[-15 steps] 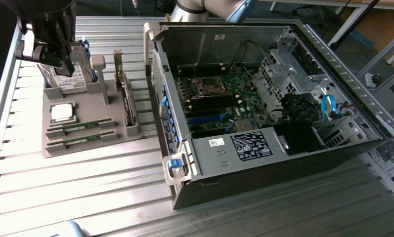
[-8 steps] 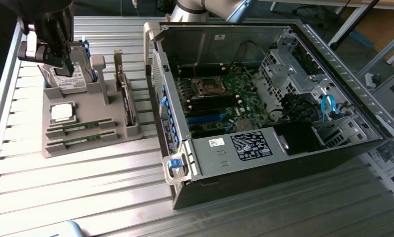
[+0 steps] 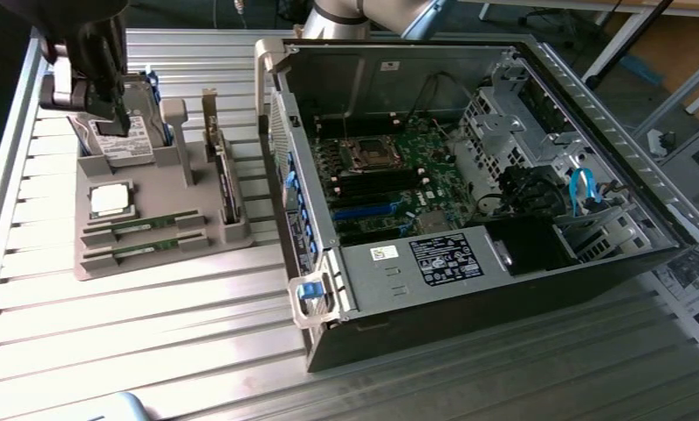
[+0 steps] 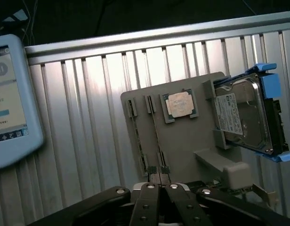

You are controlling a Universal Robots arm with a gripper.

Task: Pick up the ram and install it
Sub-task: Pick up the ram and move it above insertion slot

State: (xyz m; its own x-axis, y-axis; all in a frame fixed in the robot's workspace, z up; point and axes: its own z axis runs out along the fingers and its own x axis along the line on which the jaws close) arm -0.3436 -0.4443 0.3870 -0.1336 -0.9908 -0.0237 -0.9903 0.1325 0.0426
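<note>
Two ram sticks [image 3: 139, 227] lie untouched in the grey holder's [image 3: 162, 189] slots, apart from the gripper [image 4: 159, 187]. Its jaws are pressed together on nothing. It hangs high above the sticks' side of the holder, and the CPU chip [image 3: 110, 200] sits between the hard drive and the sticks.

Robotics workshop: ribbed aluminium bench [image 3: 150, 333]; opened PC tower [image 3: 361, 74] at 3 o'clock; grey parts fixture [image 3: 156, 202] at 9 o'clock.

Nothing can be read: the white label [image 4: 228, 113] on the hard drive [image 4: 255, 108], the stickers [image 3: 443, 260] on the computer case [image 3: 478, 311] farther off and the screen [image 4: 11, 99] are illegible.
</note>
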